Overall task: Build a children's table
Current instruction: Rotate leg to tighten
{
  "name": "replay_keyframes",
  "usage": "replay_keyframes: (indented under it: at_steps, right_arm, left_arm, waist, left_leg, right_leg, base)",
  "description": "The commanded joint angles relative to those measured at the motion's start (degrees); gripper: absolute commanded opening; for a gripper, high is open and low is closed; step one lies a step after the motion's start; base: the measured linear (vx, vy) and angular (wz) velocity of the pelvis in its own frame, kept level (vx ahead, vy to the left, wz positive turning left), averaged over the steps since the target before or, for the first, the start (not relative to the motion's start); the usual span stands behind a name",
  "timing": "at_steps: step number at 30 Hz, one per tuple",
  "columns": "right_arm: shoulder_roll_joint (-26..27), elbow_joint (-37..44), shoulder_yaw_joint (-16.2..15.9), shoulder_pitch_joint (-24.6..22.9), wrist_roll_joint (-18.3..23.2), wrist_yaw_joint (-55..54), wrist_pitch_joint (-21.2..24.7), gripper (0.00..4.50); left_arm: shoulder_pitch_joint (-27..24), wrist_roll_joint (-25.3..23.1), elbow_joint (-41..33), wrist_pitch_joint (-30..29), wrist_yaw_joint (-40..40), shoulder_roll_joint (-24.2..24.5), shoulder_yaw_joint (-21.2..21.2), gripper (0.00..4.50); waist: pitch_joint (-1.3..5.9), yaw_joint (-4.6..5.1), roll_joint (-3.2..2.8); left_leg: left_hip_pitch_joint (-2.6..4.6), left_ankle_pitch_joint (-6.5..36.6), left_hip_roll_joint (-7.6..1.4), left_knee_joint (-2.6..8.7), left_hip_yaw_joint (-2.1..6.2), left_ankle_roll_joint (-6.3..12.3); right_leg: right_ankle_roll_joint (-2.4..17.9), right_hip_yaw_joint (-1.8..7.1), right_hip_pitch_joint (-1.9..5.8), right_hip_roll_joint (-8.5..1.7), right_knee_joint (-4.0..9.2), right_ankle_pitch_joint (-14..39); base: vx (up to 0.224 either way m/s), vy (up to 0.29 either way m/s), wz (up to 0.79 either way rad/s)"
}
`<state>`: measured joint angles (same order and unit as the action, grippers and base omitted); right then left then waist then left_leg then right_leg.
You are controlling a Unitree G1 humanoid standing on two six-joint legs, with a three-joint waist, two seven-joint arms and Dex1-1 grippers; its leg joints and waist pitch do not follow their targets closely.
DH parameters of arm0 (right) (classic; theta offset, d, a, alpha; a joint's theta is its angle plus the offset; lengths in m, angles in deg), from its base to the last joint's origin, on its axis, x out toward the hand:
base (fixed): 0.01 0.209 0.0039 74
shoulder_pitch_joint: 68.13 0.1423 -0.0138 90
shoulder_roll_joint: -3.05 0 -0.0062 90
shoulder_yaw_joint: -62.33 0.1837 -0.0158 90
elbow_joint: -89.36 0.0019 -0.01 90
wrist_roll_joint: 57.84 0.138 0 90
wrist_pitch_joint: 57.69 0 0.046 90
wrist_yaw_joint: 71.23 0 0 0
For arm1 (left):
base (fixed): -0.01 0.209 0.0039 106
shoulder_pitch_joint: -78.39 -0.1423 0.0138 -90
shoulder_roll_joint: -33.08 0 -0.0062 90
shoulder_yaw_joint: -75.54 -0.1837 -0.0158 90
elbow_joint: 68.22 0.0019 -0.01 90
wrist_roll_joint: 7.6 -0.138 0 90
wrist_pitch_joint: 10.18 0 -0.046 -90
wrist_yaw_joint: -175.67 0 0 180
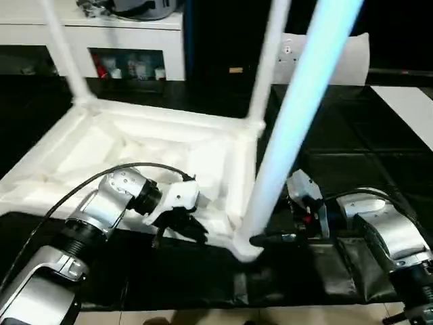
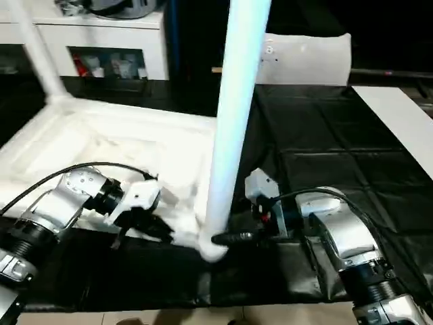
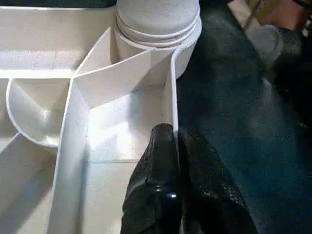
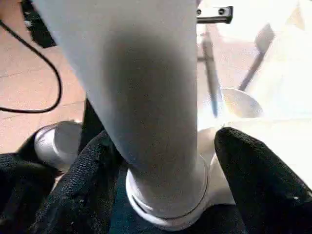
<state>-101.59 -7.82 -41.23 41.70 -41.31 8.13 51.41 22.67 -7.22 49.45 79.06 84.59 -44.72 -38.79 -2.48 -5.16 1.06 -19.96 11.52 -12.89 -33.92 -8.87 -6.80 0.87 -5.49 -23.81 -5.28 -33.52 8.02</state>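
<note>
The black-covered work surface (image 1: 379,156) stretched across the scene, and on it the children's table (image 1: 135,152) lay upside down, ribbed underside showing! Behind it stood a white cabinet (image 1: 101,40) with shelves. Two far legs (image 1: 260,74) rose from the rear corner sockets, and a near leg (image 2: 233,128) stood tall in the near right corner socket (image 3: 158,36). The right gripper (image 4: 165,165) sat at that leg's base, one black finger (image 4: 258,180) on each side, spread about the leg; whether they pressed it could not be told. The left gripper (image 3: 178,146) had its fingers pinched tight on the table's thin rim wall, just beside that socket.
</note>
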Motion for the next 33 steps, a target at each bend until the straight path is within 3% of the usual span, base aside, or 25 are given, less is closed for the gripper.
replay_keyframes:
  at_steps: [1, 4, 5, 10, 17, 21, 22, 24, 26, 28, 30, 32, 33]
  right_arm:
    - [-0.9, -0.1, -0.4, 0.6, 1.0, 1.8, -0.6, 2.91]
    - [-0.9, -0.1, -0.8, 0.7, 1.1, 2.6, -0.7, 2.86]
    - [-0.9, -0.2, -0.9, 0.8, 1.1, 2.7, -0.8, 2.48]
    - [-0.8, -0.4, -1.1, 0.9, 1.4, 3.3, -0.8, 2.10]
    - [1.2, 2.1, 0.1, -0.5, 3.2, 0.0, 3.2, 1.96]
    - [4.5, 1.5, 1.7, -0.4, 2.2, -7.5, 5.4, 1.96]
    - [9.3, -0.9, 3.1, 0.7, -1.2, -18.3, 6.1, 1.96]
    - [11.3, -2.1, 3.8, 1.3, -2.4, -22.6, 6.7, 1.94]
    - [15.3, -4.3, 5.2, 2.9, -3.8, -30.4, 8.4, 1.93]
    - [19.2, -6.9, 6.6, 5.1, -5.1, -38.1, 10.2, 1.93]
    - [21.5, -8.7, 7.5, 6.5, -5.5, -42.4, 11.0, 1.91]
    - [26.3, -12.9, 9.9, 9.9, -6.3, -51.5, 12.6, 1.91]
    - [28.4, -15.3, 11.0, 11.5, -6.9, -55.7, 12.7, 1.91]
  left_arm:
    - [-0.1, 0.2, -2.5, 1.4, 3.1, 0.1, -1.8, 0.00]
    - [-0.1, 0.2, -2.9, 1.7, 3.5, 0.5, -2.2, 0.00]
    - [-0.1, 0.2, -2.9, 1.8, 3.6, 0.6, -2.3, 0.00]
    - [0.3, 0.0, -2.3, 2.2, 3.6, 0.3, -2.3, 0.00]
    - [1.0, -1.7, -0.9, 0.6, -2.3, -1.5, -1.5, 0.00]
    - [2.6, -2.2, 1.4, -4.4, -9.2, -4.6, 0.4, 0.00]
    - [4.4, -1.0, 3.1, -11.0, -15.8, -8.9, 2.9, 0.00]
    - [5.0, -0.6, 3.8, -13.3, -18.2, -10.5, 3.8, 0.00]
    - [6.6, 0.2, 5.3, -16.9, -23.7, -14.0, 5.7, 0.00]
    - [8.3, 0.6, 7.6, -19.5, -29.2, -17.2, 7.5, 0.00]
    - [9.2, 0.6, 9.0, -20.1, -32.1, -18.5, 8.3, 0.00]
    - [11.2, -0.1, 11.9, -20.9, -38.4, -21.2, 10.4, 0.00]
    - [12.0, -0.4, 13.0, -21.2, -40.8, -22.3, 11.3, 0.00]
  waist:
    - [3.60, 0.35, 0.17]
    - [3.63, 0.38, 0.28]
    - [3.63, 0.36, 0.26]
    - [3.68, 0.35, 0.39]
    - [3.62, 0.30, 0.40]
    - [3.26, 0.51, 0.62]
    - [3.26, 0.61, 0.72]
    - [3.07, 1.19, 0.83]
    - [3.08, 2.03, 0.83]
    - [3.16, 3.08, 0.66]
    - [3.53, 4.10, 0.43]
    - [3.59, 4.78, 0.07]
    - [3.60, 5.04, 0.26]
  left_leg:
    - [0.01, 10.6, -0.35, 4.13, -1.19, 3.13]
    - [-0.11, 10.6, -0.28, 4.11, -1.16, 3.04]
    - [-0.10, 10.4, -0.27, 4.09, -1.17, 3.04]
    - [-0.19, 9.5, -0.23, 4.06, -1.17, 3.04]
    - [-0.13, 9.8, -0.18, 4.07, -1.17, 2.85]
    - [0.20, 12.1, 0.14, 4.05, -1.33, 1.95]
    - [0.13, 12.4, 0.34, 3.95, -1.20, 1.55]
    - [0.11, 13.7, 0.99, 3.57, -1.04, 0.19]
    - [-0.41, 14.1, 1.17, 3.52, -0.75, -0.10]
    - [-0.60, 15.1, 1.28, 3.41, -0.57, 0.07]
    - [-1.26, 13.8, 1.15, 3.74, -0.31, 1.01]
    - [-0.65, 15.0, 1.25, 3.58, -0.35, 0.99]
    - [-0.70, 15.0, 1.35, 3.52, -0.48, 1.19]
  right_leg:
    - [10.5, 2.45, 3.52, -2.30, 3.32, 18.3]
    - [10.1, 2.44, 3.59, -2.30, 3.34, 18.7]
    - [10.1, 2.44, 3.55, -2.30, 3.36, 18.7]
    - [10.1, 2.44, 3.61, -2.27, 3.23, 18.0]
    - [9.6, 2.41, 3.55, -2.20, 3.40, 19.0]
    - [7.7, 2.30, 3.12, -2.11, 4.21, 24.8]
    - [6.5, 2.14, 3.16, -2.26, 4.49, 27.8]
    - [3.2, 1.33, 2.81, -2.25, 5.43, 35.2]
    - [1.5, 0.86, 2.96, -2.16, 5.81, 36.8]
    - [1.3, 0.42, 3.04, -2.00, 6.07, 36.6]
    - [2.3, 0.41, 3.73, -2.02, 5.83, 32.1]
    - [3.7, 0.47, 3.14, -1.92, 5.82, 30.9]
    - [4.0, 0.59, 3.07, -1.84, 5.87, 30.6]
  base:
    - [0.000, 0.000, 0.00]
    - [0.000, 0.000, 0.00]
    - [0.000, 0.000, 0.00]
    - [0.000, 0.000, 0.00]
    - [0.000, 0.000, 0.00]
    - [0.000, 0.000, 0.00]
    - [0.000, 0.000, 0.00]
    - [0.000, 0.000, 0.00]
    - [0.000, 0.000, 0.00]
    - [0.000, 0.000, 0.00]
    - [0.000, 0.000, 0.00]
    - [0.000, 0.000, 0.00]
    - [0.000, 0.000, 0.00]
